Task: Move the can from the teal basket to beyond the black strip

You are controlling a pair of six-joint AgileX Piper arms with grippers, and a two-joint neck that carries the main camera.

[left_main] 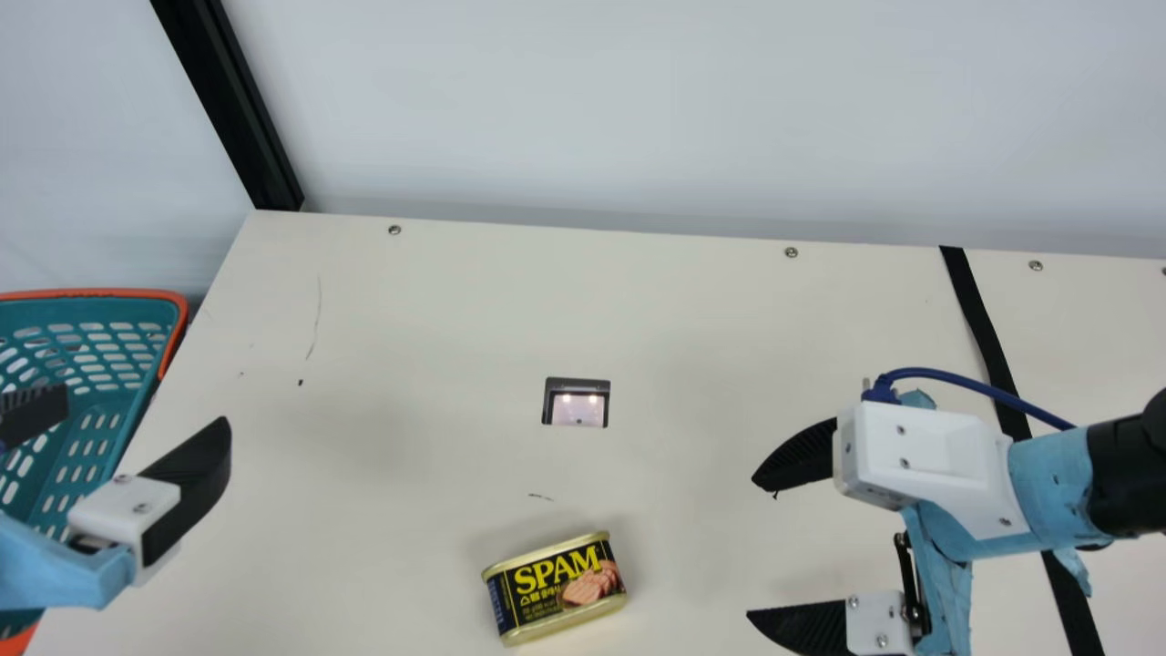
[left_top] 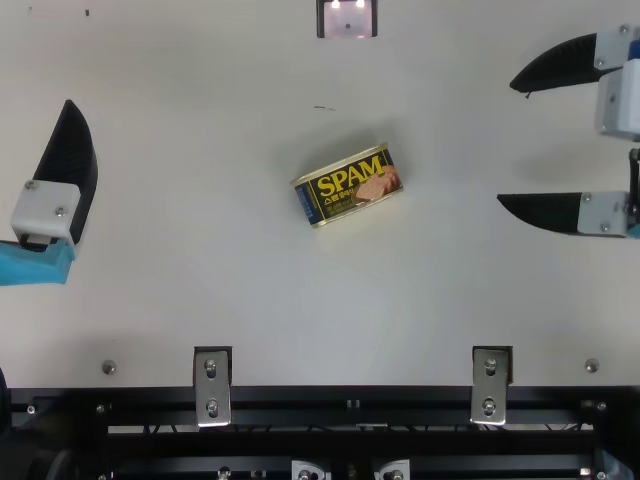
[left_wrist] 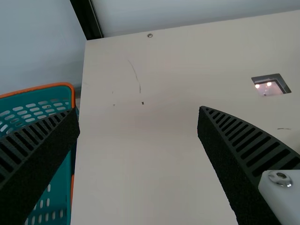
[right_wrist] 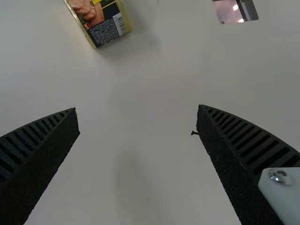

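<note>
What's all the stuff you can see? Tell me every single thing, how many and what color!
can: one, yellow-and-black label, on the table
basket: one, teal with orange rim, far left
table: one, cream, middle
strip: one, black, table's right side
framed square: one, dark edge, pale inside, mid-table
screws: several, silver, table edges
brackets: two, silver, near edge
rail: black, near edge
post: one, black, back left
wall: white, behind
cable: one, blue, right arm
left fingers: two, black, open
right fingers: two, black, open
</note>
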